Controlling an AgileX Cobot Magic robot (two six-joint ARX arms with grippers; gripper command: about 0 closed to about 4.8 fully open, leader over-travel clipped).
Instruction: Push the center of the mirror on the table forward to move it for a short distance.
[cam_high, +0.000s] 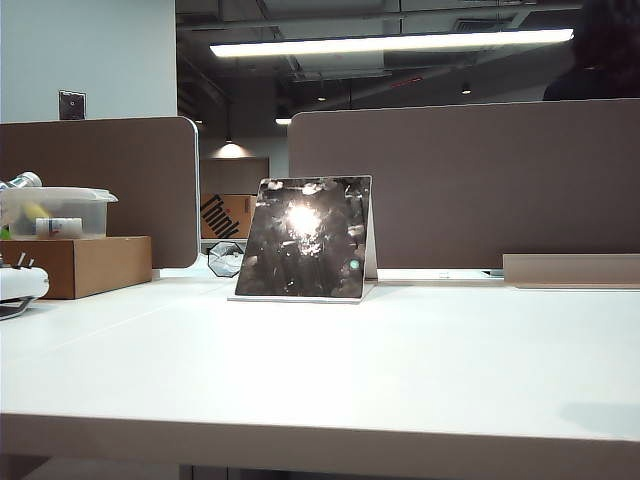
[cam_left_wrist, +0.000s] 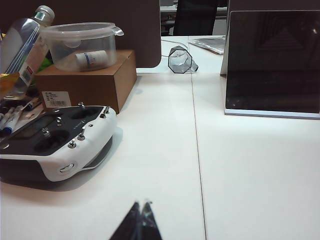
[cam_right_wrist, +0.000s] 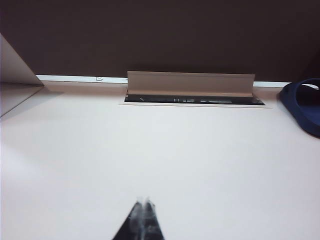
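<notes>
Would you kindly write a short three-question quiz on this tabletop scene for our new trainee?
1. True or false: the left gripper is touching the mirror.
2. What sits on the brown cardboard box? A) a clear plastic container B) a mug C) a laptop
3. Fill in: both grippers, including the right gripper, have their fingers ____.

Key:
1. False; it hangs over the bare table, well short of the mirror.
2. A, the clear plastic container.
3. Shut.
</notes>
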